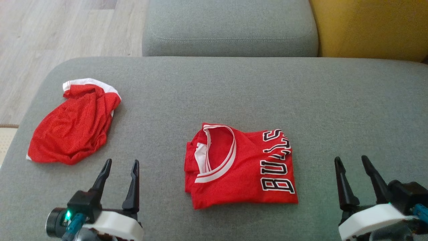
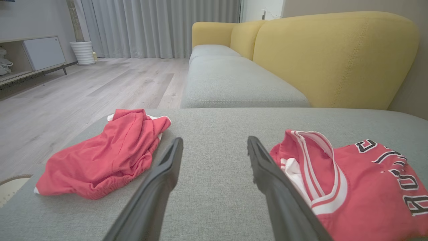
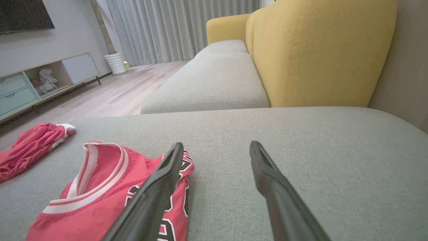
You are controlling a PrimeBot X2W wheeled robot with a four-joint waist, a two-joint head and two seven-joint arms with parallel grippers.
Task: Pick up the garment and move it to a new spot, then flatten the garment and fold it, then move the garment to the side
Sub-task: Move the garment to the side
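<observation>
Grey sofa seat in front of me, yellow backrest at far right. Red Bulls jersey lies folded mid-seat, collar toward my left, lettering toward my right. It sits between my two grippers, touching neither. Crumpled red garment with white trim is at the seat's left end, well apart from the jersey. Left gripper: fingers spread, nothing between them, just beside the crumpled garment's near edge. Right gripper: fingers spread, empty, over bare seat right of the jersey.

Folded red jersey on grey cushion, crumpled red shorts
</observation>
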